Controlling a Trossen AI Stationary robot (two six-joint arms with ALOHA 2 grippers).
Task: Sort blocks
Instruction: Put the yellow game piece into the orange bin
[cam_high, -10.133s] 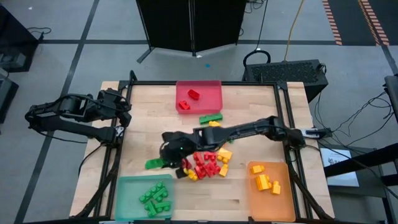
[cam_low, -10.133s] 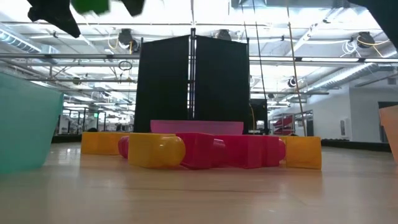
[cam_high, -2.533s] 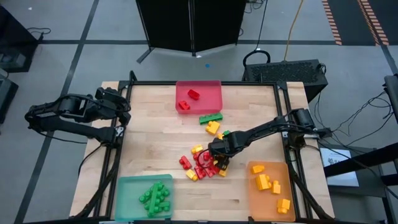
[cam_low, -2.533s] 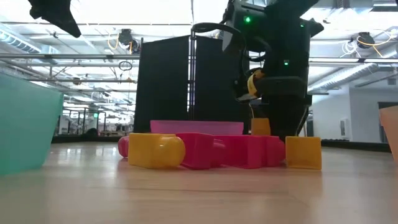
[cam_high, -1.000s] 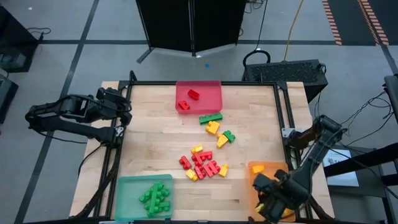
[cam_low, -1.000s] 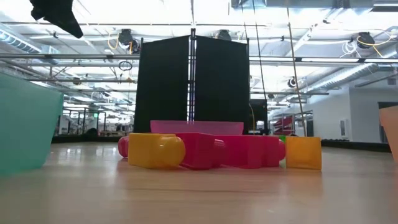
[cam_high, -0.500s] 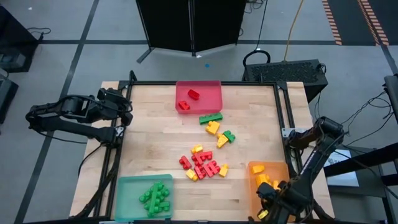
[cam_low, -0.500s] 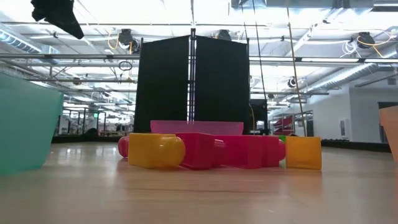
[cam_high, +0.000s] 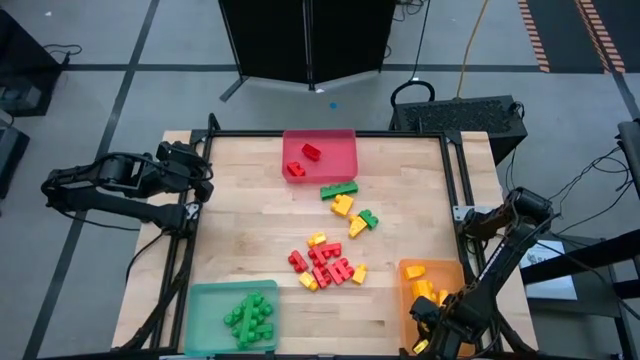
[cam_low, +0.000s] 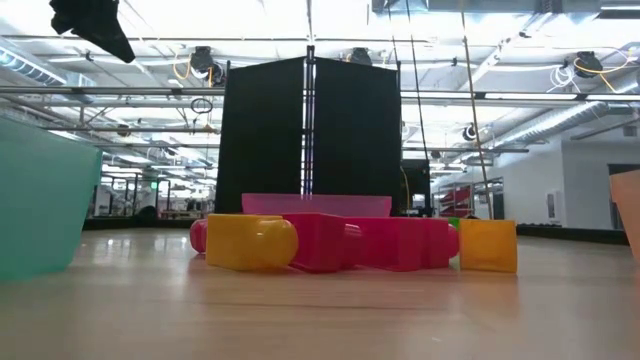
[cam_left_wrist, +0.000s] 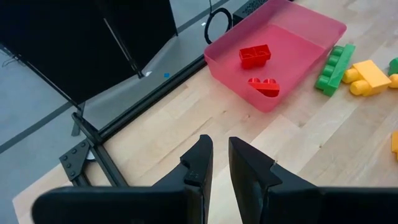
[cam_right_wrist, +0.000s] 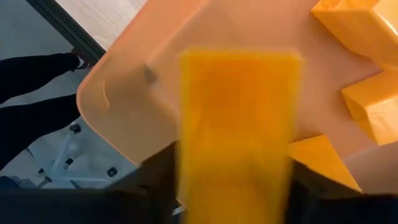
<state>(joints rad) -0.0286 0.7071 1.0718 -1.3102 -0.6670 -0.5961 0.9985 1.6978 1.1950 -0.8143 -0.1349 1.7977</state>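
Small red and yellow blocks lie in a loose pile (cam_high: 325, 268) at mid-table, with a second group (cam_high: 352, 217) and a green bar (cam_high: 338, 190) farther back. In the low view the pile (cam_low: 340, 243) rests flat on the wood. My right gripper (cam_high: 435, 328) hangs over the near end of the orange tray (cam_high: 432, 272), letting go of a yellow-orange block (cam_right_wrist: 239, 124) above the tray floor (cam_right_wrist: 143, 68). My left gripper (cam_high: 205, 182) (cam_left_wrist: 221, 149) waits part open, above the table's far left edge. My right gripper has the yellow-orange block (cam_right_wrist: 239, 155) between its two fingers (cam_right_wrist: 161, 168), which point down into the orange tray. The block shows blurred and reaches out past the fingertips, lifted clear of the tray floor. Which faces the pads meet is hidden by the block itself.
The red tray (cam_high: 320, 155) at the far edge holds two red blocks (cam_left_wrist: 255, 55). At the near left, the green tray (cam_high: 232, 318) holds several green blocks. Other yellow-orange blocks (cam_right_wrist: 373, 106) lie in the orange tray. Bare wood lies between pile and trays.
My right gripper has moved from the mid-table pile to the orange tray's near end, and come down lower. Some blocks on the table have moved.
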